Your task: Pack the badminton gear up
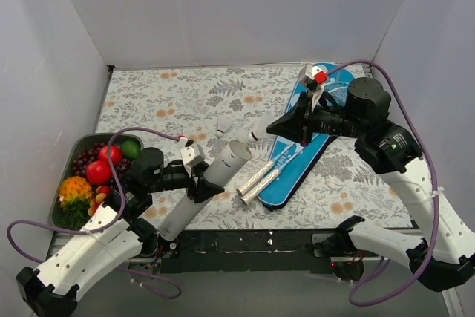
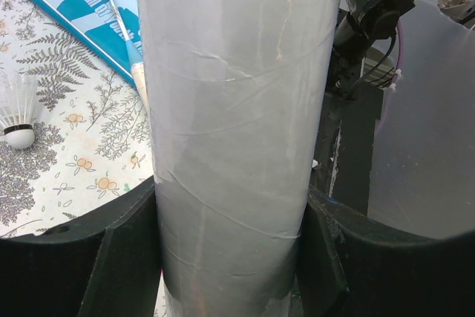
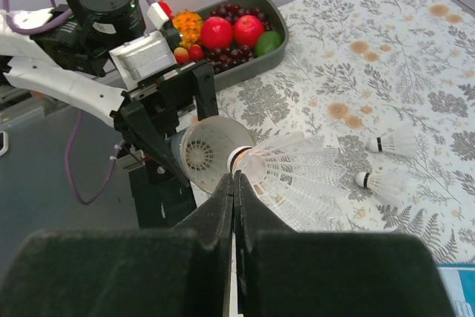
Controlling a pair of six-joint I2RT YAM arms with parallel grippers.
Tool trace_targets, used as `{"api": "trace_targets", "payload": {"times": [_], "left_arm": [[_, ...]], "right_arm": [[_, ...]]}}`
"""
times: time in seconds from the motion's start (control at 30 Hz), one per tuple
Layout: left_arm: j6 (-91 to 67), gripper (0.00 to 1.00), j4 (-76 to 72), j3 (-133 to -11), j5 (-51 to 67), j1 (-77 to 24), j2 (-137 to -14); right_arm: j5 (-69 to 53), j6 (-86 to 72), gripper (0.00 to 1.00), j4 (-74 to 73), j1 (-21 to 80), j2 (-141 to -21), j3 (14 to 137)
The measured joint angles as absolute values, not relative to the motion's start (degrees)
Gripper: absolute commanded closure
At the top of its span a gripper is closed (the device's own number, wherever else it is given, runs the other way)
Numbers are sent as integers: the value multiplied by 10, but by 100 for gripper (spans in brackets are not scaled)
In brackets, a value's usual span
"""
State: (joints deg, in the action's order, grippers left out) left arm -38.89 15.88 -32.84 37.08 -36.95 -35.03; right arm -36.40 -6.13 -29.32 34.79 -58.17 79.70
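My left gripper (image 1: 199, 177) is shut on the white cardboard tube (image 1: 211, 183) and holds it tilted, open mouth up and to the right. In the left wrist view the tube (image 2: 237, 109) fills the gap between the fingers (image 2: 126, 257). My right gripper (image 3: 236, 176) is shut on the skirt of a white shuttlecock (image 3: 293, 172), its cork just at the tube mouth (image 3: 210, 152). Another shuttlecock sits inside the tube. Two shuttlecocks (image 3: 393, 141) lie on the cloth. The blue SPORT cover (image 1: 312, 139) lies to the right with silvery racket handles (image 1: 260, 180) sticking out.
A dark tray of fruit (image 1: 82, 146) stands at the left edge by my left arm. White walls close in the floral cloth (image 1: 185, 94) on three sides. The black table edge (image 1: 260, 243) runs along the front.
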Motion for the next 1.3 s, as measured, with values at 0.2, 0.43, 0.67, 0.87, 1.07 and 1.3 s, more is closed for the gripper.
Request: {"api": "trace_targets", "payload": {"times": [0.2, 0.43, 0.67, 0.87, 1.07, 1.3], "left_arm": [[-388, 46, 161, -328, 371, -370, -346], [-387, 45, 164, -328, 371, -370, -335], [-387, 45, 164, -328, 375, -370, -324], [-388, 45, 168, -326, 376, -370, -311], [-385, 45, 172, -323, 378, -370, -305], [-376, 45, 184, -321, 388, -373, -295]], "right_arm": [[-366, -76, 99, -266, 390, -599, 797], [-338, -75, 99, -265, 438, -624, 797], [-329, -75, 99, -258, 463, -631, 775], [-330, -73, 99, -259, 503, -665, 767], [-332, -70, 99, -259, 531, -694, 767], [-359, -62, 99, -255, 548, -736, 767]]}}
